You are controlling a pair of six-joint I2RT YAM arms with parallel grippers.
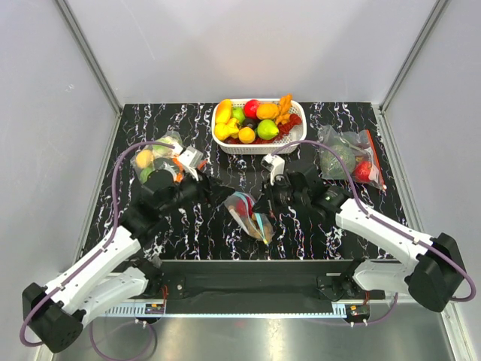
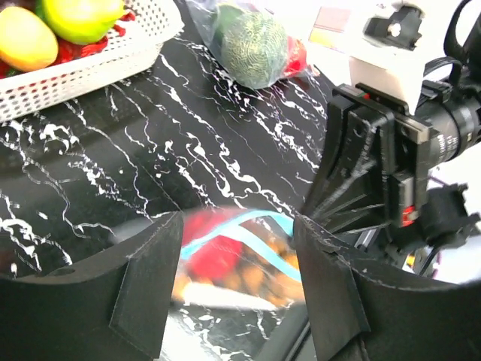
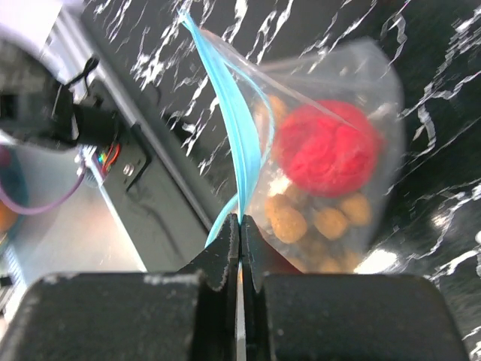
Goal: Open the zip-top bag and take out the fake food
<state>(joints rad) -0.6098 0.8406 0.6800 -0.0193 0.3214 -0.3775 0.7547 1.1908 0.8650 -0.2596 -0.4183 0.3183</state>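
The clear zip-top bag point(image 1: 250, 215) with a teal-blue zip strip point(image 3: 237, 143) is held up over the black marbled table between the arms. Inside it are a red round fruit point(image 3: 328, 148) and a bunch of tan-brown balls point(image 3: 312, 219). My right gripper point(image 3: 240, 226) is shut on the bag's teal strip at its mouth. My left gripper point(image 2: 237, 248) is open, its fingers point(image 2: 146, 282) on either side of the bag point(image 2: 240, 259), just short of it. The bag looks blurred in the left wrist view.
A white basket point(image 1: 225, 144) of yellow, green, orange and red fruits stands at the back centre. A clear bag with an orange-red zip point(image 1: 347, 158) lies at the back right, and another bag of fruit point(image 1: 154, 159) at the left behind my left arm.
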